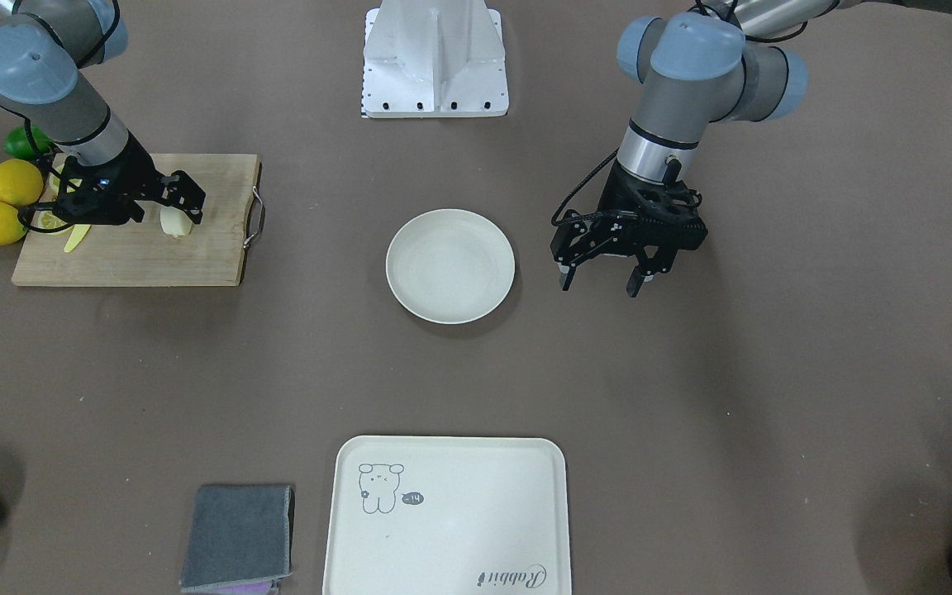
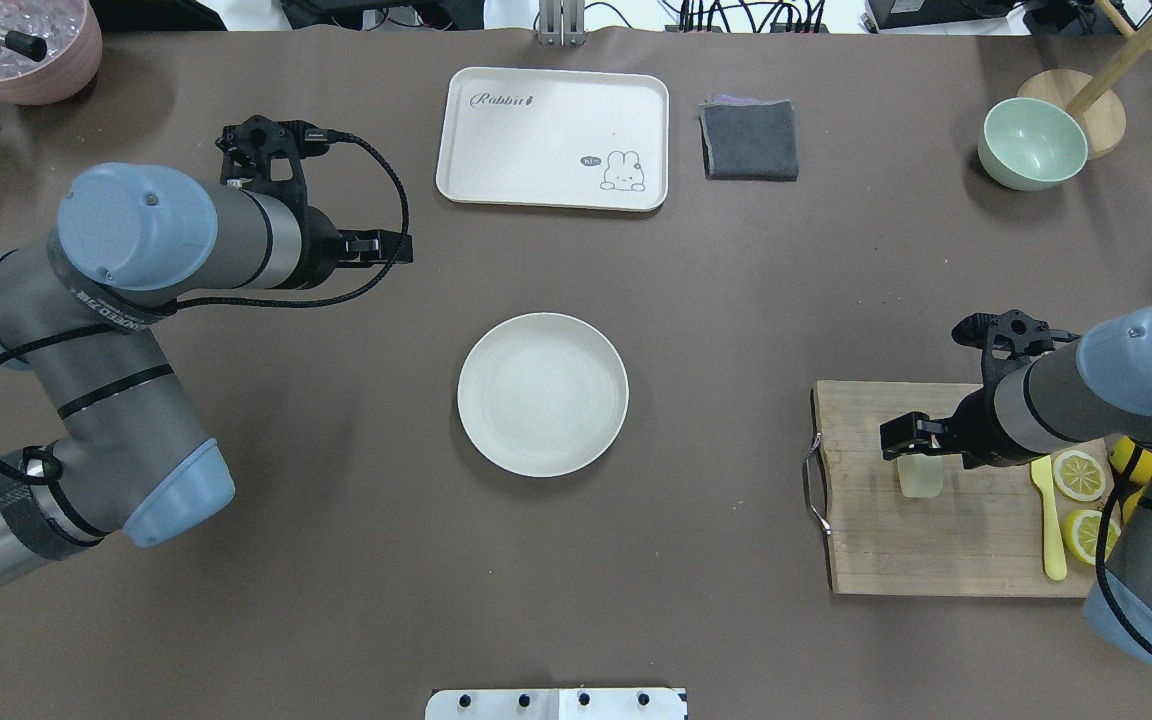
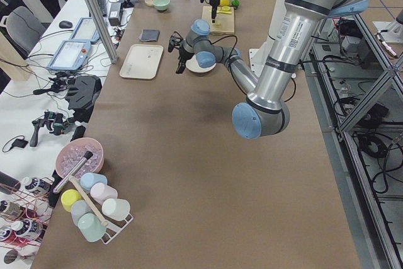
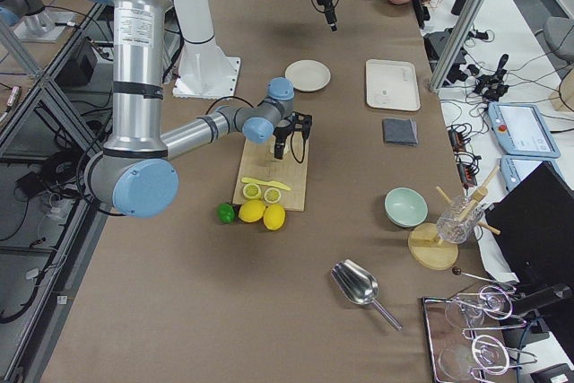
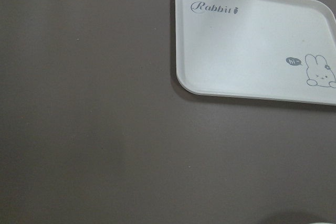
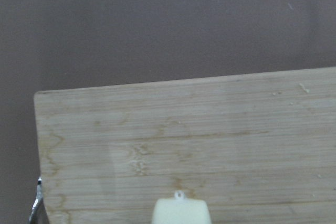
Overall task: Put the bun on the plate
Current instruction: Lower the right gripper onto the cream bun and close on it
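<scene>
None of the placing is done yet. The bun (image 1: 176, 223) sits on the board (image 1: 137, 260) and the plate (image 1: 450, 264) is bare. By my read the step in hand is the grasp; lift, carry and set-down are all left.

Bun orientation: a squat, rounded lump that seems to stand on a flat face, about as tall as wide. It has no clear long axis and no obvious pointing direction. The right wrist view shows only its top edge with a tiny nub, too little to say more.

Bun position: the half of the board nearer the plate, near the metal handle (image 1: 254, 217) and well apart from the plate itself.

The right gripper (image 1: 183, 207) is down at the bun, with one finger beside its flank. The jaws are open, not pinching it but just straddling it.

The other end of the board holds lemon halves (image 2: 1079, 474) and a yellow knife (image 2: 1048, 520). Whole lemons (image 1: 5, 202) and a lime (image 1: 23, 142) lie just off the board.

The left gripper (image 1: 600, 281) hangs beside the plate on its other side, fingers spread wide and holding nothing.

Farther out there is a tray (image 1: 447, 529), a grey cloth (image 1: 238, 537) and a green bowl (image 2: 1031, 143).
</scene>
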Robot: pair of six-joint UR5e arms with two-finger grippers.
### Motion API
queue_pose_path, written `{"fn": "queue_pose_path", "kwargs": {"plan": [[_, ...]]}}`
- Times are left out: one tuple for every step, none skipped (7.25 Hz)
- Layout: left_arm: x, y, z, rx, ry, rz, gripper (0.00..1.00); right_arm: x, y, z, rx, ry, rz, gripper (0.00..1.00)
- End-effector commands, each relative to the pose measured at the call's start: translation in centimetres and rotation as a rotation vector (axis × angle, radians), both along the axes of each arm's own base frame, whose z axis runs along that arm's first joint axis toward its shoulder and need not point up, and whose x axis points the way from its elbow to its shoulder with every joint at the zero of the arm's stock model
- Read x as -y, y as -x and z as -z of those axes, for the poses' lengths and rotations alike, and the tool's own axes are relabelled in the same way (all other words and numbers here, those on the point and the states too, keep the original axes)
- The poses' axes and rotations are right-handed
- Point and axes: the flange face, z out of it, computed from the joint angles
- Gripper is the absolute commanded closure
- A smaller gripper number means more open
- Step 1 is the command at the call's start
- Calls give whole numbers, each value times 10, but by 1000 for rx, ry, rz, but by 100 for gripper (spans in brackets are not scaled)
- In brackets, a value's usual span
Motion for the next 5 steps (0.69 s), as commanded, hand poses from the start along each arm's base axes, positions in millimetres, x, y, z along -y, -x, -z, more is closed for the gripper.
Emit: {"fn": "queue_pose_path", "kwargs": {"plan": [[0, 1, -1, 1, 0, 2, 2, -3, -2, 3, 6, 0, 0, 0], [0, 1, -3, 3, 2, 2, 2, -4, -3, 4, 7, -1, 2, 2], [0, 1, -3, 3, 2, 2, 2, -9, -9, 4, 6, 0, 3, 14], [0, 2, -3, 3, 2, 2, 2, -11, -10, 3, 3, 2, 3, 33], [0, 2, -3, 3, 2, 2, 2, -12, -10, 5, 6, -2, 3, 60]]}}
